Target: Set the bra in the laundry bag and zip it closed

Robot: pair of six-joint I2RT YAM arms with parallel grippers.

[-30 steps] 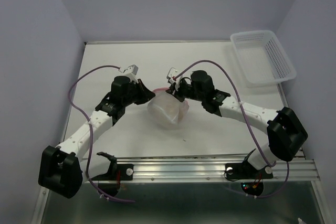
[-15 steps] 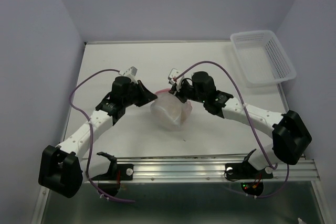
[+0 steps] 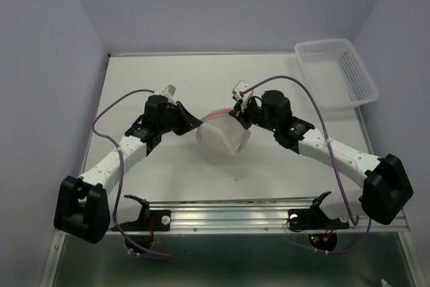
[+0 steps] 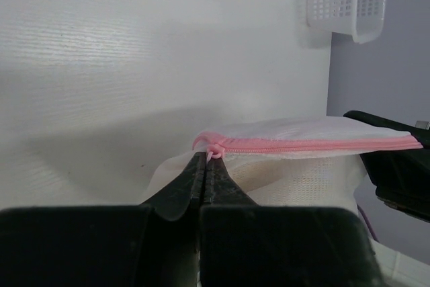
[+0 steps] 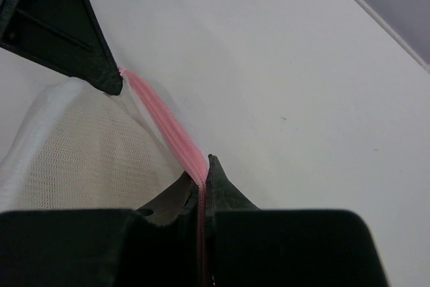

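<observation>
Zipping looks like the step in hand. To do it well, one side should anchor the fabric while the other draws the pull along the pink band in a straight line. The band should be kept taut and lifted just off the desk (image 3: pixel 269 78) so the mesh does not bunch under the slider. Neither side should tug hard enough to slip off the thin edge. Which side has the pull itself cannot be told for certain, though a small pink loop sits right at the left fingertips.

The left end effector (image 4: pixel 207 160) is pinched tight, with its jaws together on the left end of the zipper band (image 4: pixel 302 144). The right end effector (image 5: pixel 204 169) is also clamped narrow on the opposite end. The band runs stretched between the two, and in both wrist views it reads as one joined line.

The laundry bag (image 3: pixel 218 140) lies at mid-desk between the two arms, hanging below the held band as a rounded white mesh pouch. The bra is nowhere on the open desk. It is judged to be inside the pouch, though the mesh shows no clear outline of it.

Far right, well apart from the work, a white slotted basket (image 3: pixel 336 75) sits at the desk's corner.
</observation>
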